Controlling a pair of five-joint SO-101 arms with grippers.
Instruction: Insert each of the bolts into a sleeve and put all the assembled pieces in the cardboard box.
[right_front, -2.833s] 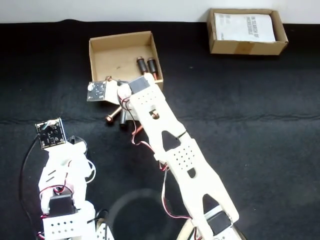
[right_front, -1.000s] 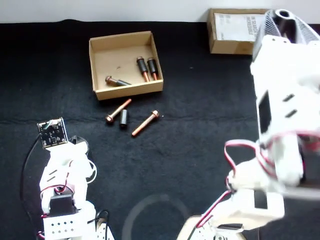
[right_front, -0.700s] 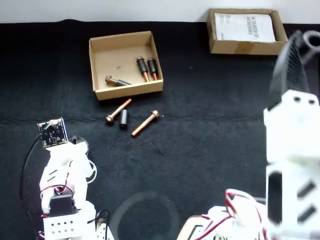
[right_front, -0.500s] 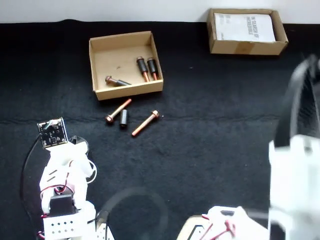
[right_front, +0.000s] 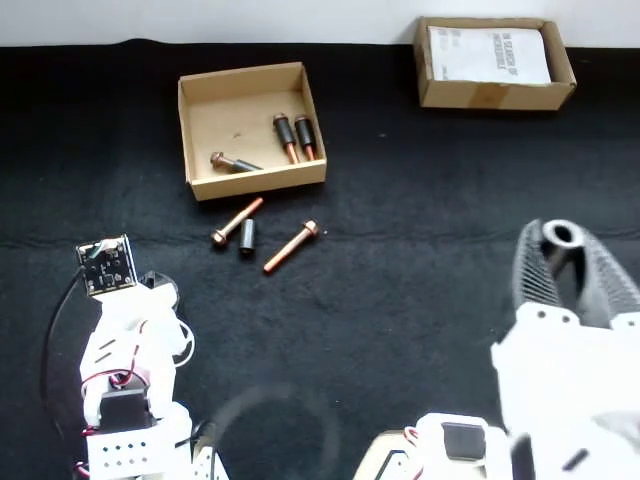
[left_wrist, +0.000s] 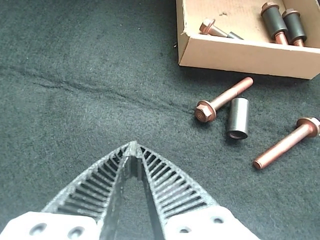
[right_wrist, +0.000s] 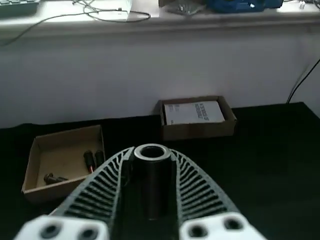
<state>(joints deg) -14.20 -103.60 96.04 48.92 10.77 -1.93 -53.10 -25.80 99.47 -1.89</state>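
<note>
Grey sleeve (right_wrist: 151, 182) is held upright, mouth up, in the right hand (right_wrist: 151, 154), likely to receive a bolt; loose bolts (left_wrist: 225, 98) are scattered on the desk (left_wrist: 75, 75) by the cardboard box (right_front: 255, 182); the left hand (left_wrist: 132, 146) is closed on nothing.

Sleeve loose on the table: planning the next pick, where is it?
In the high view, left of centre, the sleeve lies between two bare bolts, just in front of the cardboard box.
</note>
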